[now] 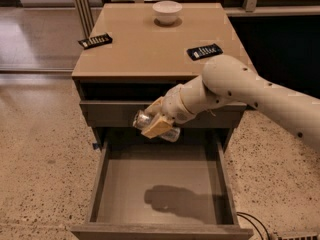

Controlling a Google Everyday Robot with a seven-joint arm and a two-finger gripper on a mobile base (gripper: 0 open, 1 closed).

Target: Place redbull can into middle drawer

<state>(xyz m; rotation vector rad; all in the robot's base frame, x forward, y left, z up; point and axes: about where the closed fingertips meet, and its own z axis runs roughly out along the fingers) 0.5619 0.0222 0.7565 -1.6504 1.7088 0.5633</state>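
Observation:
The redbull can (171, 133) is a slim silvery can lying sideways in my gripper (156, 126), whose tan fingers (154, 128) are shut around its middle. Both can ends stick out past the fingers. I hold it in the air over the back part of the open middle drawer (102, 176), just in front of the closed drawer front above it. The drawer's flat grey-brown bottom shows my arm's shadow (177, 200). My white arm (250, 91) reaches in from the right.
The cabinet top (145, 49) carries a white bowl (167, 11) at the back and two flat black packets, one at the left (95, 40) and one at the right (204, 51). Speckled floor lies on both sides. A black cable (255, 224) lies at bottom right.

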